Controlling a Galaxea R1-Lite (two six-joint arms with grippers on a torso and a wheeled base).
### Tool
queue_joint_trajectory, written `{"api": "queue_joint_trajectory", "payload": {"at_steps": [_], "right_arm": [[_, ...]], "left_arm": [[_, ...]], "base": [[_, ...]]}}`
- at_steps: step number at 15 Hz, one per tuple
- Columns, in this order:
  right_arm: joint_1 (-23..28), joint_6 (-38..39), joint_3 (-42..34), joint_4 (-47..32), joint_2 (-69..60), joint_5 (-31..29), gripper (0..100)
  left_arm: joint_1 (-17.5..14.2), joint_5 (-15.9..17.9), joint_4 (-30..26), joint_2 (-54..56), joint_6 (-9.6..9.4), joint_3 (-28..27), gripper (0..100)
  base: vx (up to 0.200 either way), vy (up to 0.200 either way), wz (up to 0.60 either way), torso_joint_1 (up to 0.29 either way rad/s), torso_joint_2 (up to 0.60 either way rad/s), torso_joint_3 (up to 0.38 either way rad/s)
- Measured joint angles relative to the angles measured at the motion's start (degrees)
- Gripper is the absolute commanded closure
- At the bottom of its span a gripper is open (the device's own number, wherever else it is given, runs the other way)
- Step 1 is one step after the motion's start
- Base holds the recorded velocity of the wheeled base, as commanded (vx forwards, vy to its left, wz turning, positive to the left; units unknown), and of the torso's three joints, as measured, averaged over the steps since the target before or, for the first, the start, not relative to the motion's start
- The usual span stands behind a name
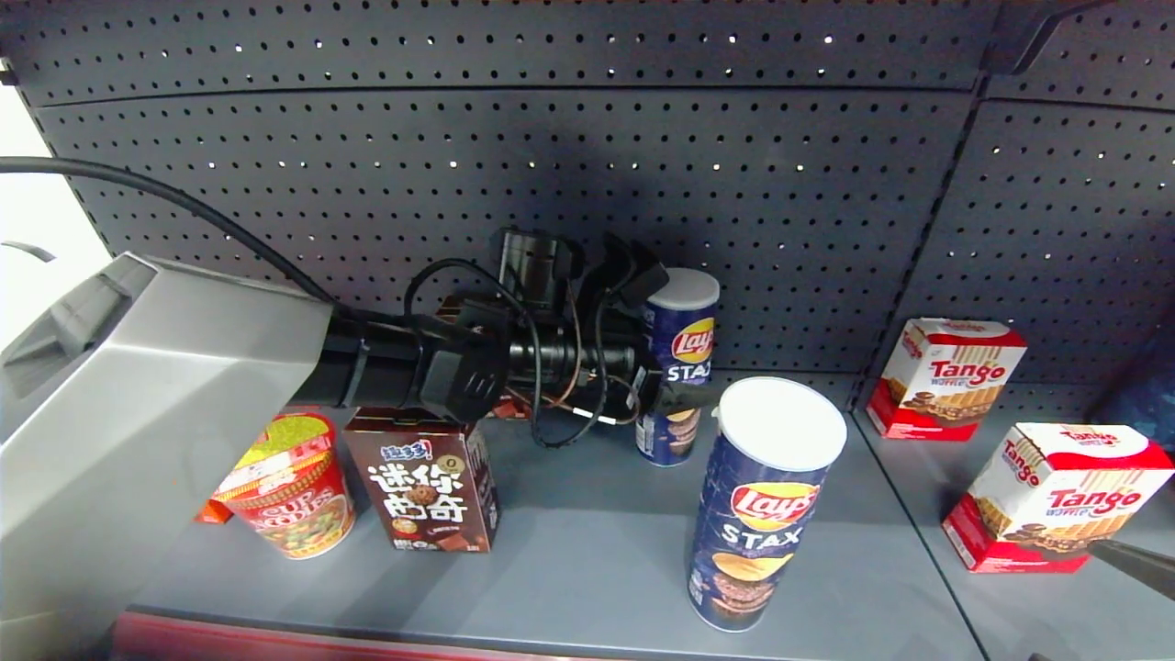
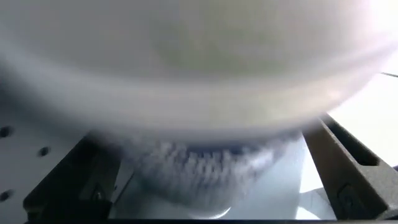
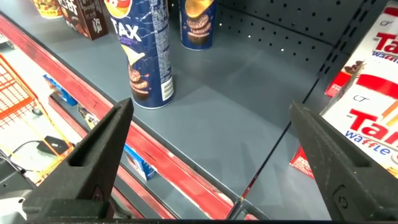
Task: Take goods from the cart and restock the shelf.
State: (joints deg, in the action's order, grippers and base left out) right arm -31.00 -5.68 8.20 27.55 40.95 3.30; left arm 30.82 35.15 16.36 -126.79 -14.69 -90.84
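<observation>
The right hand (image 3: 211, 109) hangs open, fingers spread wide, over the front lip of the shelf (image 1: 587, 542). Its dark tip shows just beside the nearer wafer box (image 1: 1056, 500). Below the red shelf edge, a corner of the orange wire cart (image 3: 13, 93) is visible.

Along the front of the shelf, from the robot's left, stand a red noodle cup (image 1: 289, 500), a brown cookie box (image 1: 427, 487) just beside it, and then, well apart, the front chip can (image 1: 762, 514), upright with its white lid on. This can stands between the right hand and the items deeper in.

Farther back, the left arm reaches in across the shelf, passing over the noodle cup and cookie box. The left hand (image 1: 665, 340) is open around the rear chip can (image 1: 681, 349), one finger on each side of its body. The can is upright with its base on the shelf, close to the back. In the left wrist view its white lid looms blurred between the fingers (image 2: 348, 174).

A second wafer box (image 1: 945, 376) sits deeper on the right section, beyond the divider. The grey pegboard (image 1: 551, 165) closes off the back.
</observation>
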Motion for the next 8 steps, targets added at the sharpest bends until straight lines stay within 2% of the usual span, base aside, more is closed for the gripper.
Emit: {"api": "queue_joint_trajectory", "payload": {"at_steps": [1, 4, 8], "right_arm": [[0.0, 0.0, 0.1, 0.0, 0.4, 0.0, 0], [-0.3, -0.2, 0.5, 0.3, 2.6, 0.2, 0], [-0.3, -0.2, 1.0, 0.3, 4.8, 0.3, 0]], "left_arm": [[0.0, 0.0, 0.0, 0.8, -0.09, 0.7, 0], [-0.7, 0.0, 0.0, 4.7, -2.39, 5.3, 0], [-2.1, -0.4, -0.2, 8.8, -3.21, 11.4, 0]], "base": [[0.0, 0.0, 0.0, 0.0, 0.0, 0.0], [0.0, 0.0, 0.0, 0.0, 0.0, 0.0], [0.0, 0.0, 0.0, 0.0, 0.0, 0.0]]}}
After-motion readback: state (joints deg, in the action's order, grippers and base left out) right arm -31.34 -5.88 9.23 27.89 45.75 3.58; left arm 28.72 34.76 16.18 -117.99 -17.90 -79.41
